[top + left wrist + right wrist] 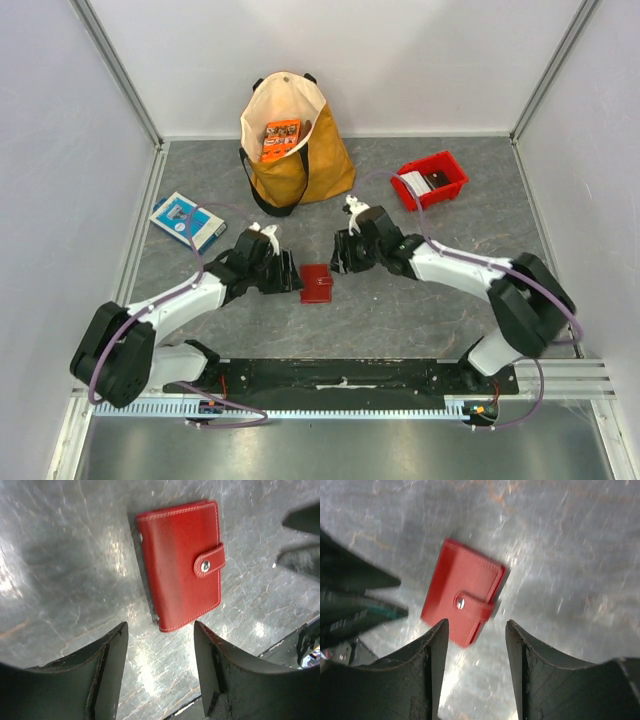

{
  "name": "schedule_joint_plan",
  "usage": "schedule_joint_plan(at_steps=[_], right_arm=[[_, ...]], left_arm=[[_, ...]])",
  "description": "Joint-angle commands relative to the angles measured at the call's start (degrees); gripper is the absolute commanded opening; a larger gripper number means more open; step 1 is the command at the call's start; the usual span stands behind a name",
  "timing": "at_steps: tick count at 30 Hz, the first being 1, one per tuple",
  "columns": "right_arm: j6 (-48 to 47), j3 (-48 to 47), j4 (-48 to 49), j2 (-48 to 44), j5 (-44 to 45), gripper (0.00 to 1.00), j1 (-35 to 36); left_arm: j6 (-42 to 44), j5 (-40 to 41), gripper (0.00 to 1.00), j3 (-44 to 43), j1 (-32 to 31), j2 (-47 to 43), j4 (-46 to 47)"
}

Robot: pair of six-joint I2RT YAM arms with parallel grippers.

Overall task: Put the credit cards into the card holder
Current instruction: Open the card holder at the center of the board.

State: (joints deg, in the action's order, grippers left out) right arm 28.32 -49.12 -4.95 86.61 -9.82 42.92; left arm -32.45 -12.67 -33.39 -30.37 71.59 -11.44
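Top external view counts one card holder [316,284], lying shut and snapped on the bench [420,300] between the two arms. Two credit cards [412,184], one whitish and one dark, sit in one red bin [440,195], too small to make out further. Both left tool [160,630] and right tool [475,627] are part open, holding nothing, each just beside the holder. Its long axis runs near-to-far; the snap tab [209,565] wraps the long edge facing the right tool.
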Motion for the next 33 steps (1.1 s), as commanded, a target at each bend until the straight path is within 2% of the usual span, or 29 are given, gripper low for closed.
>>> schedule_joint_plan(at_steps=[1, 5, 9, 14, 20, 25, 33], right_arm=[[-6.42, -9.82, -2.6, 10.22, -6.25, 0.57, -1.78], [-8.27, -15.47, -2.79, 17.35, -7.84, 0.6, -1.78], [-8.98, -16.62, -4.8, 20.18, -6.18, 0.59, -1.78], [-4.78, -8.56, -1.48, 16.67, -6.78, 0.59, -1.7], [5.6, 2.8, 10.21, 11.66, -11.01, 0.56, 0.41], [7.54, 3.25, 13.82, 10.51, -10.04, 0.52, 5.5], [8.43, 4.3, 13.13, 6.39, -7.74, 0.44, 9.99]], left_arm=[[-8.05, -3.24, 0.62, 6.3, -0.22, -4.61, 5.36], [-13.6, -3.33, 0.62, 10.27, -0.74, -5.59, 10.38], [-13.35, -1.75, 0.62, 9.57, -1.09, -4.01, 9.95], [-12.2, 0.62, 0.62, 7.46, -1.01, -2.34, 9.07], [-10.36, 1.15, 0.62, 4.12, -1.01, 1.79, 8.45], [-9.57, 1.85, 0.62, 2.89, -1.01, 3.2, 7.75], [-7.28, 3.61, 0.62, 1.22, -1.01, 3.73, 6.26]])
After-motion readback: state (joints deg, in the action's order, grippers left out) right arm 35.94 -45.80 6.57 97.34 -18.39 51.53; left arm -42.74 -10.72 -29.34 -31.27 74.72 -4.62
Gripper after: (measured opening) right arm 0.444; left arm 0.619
